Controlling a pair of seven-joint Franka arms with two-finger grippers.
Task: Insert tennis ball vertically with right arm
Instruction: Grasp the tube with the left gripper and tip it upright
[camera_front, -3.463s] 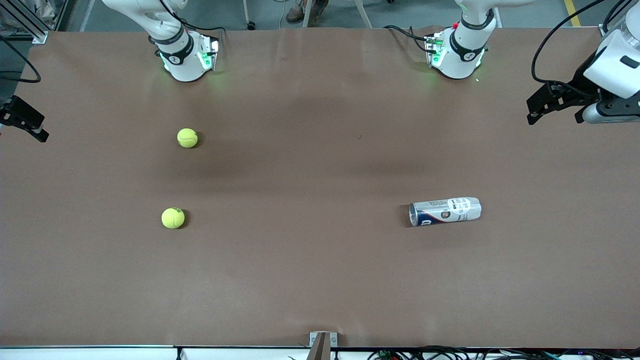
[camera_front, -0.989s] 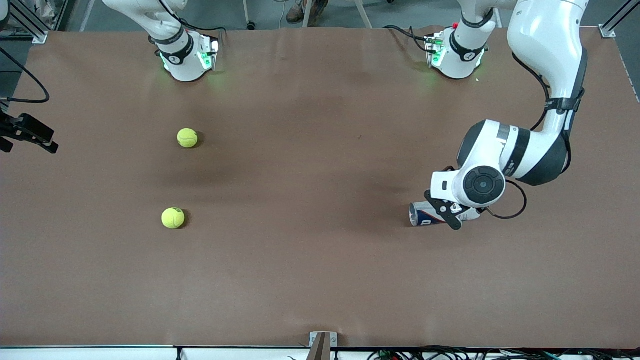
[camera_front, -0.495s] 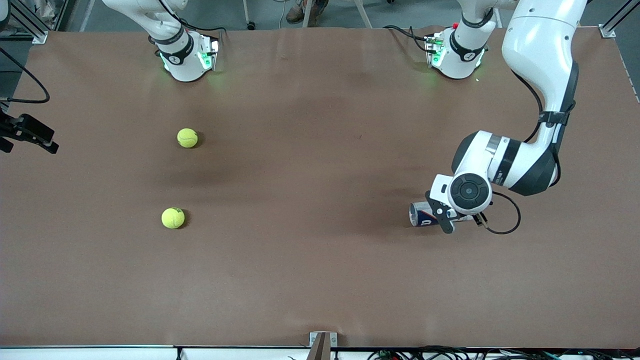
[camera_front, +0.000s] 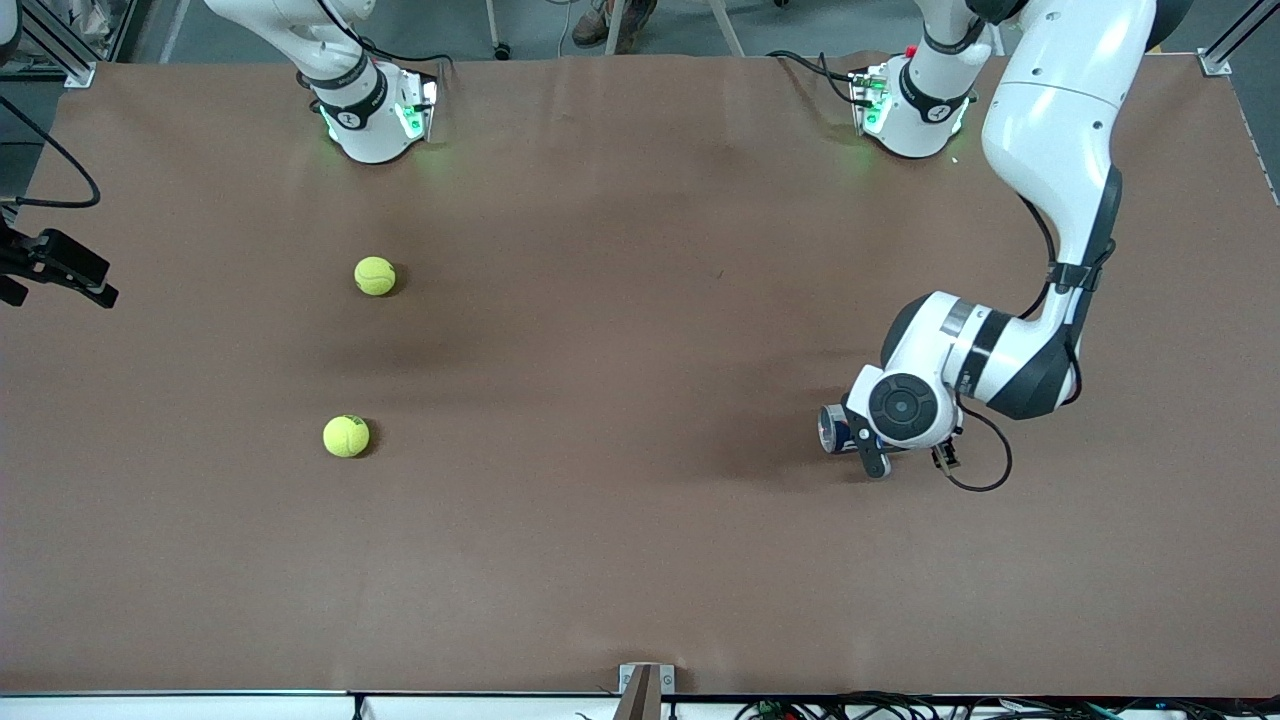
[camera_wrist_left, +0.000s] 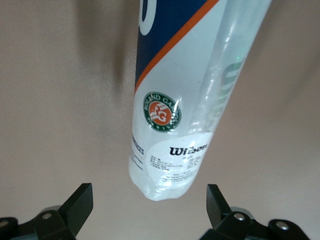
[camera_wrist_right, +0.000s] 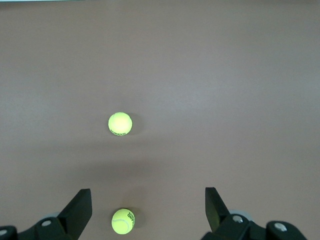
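Two yellow tennis balls lie on the brown table toward the right arm's end, one (camera_front: 375, 276) farther from the front camera, one (camera_front: 346, 436) nearer. Both show in the right wrist view (camera_wrist_right: 120, 123) (camera_wrist_right: 123, 221). A clear tennis ball can (camera_front: 832, 428) with a blue and white label lies on its side toward the left arm's end. My left gripper (camera_front: 862, 436) is open, low over the can (camera_wrist_left: 185, 100), with the can's closed end between its fingers (camera_wrist_left: 80, 204). My right gripper (camera_front: 60, 270) is open and empty, up at the table's edge (camera_wrist_right: 147, 210).
The brown table (camera_front: 620, 400) is bare between the balls and the can. The two arm bases (camera_front: 375, 120) (camera_front: 910, 105) stand along the edge farthest from the front camera. A small bracket (camera_front: 645, 682) sits at the nearest edge.
My left arm has swung in from the table's end and come down over the can, sliding toward its open end. The right gripper has come down a little; the balls and can have stayed put.
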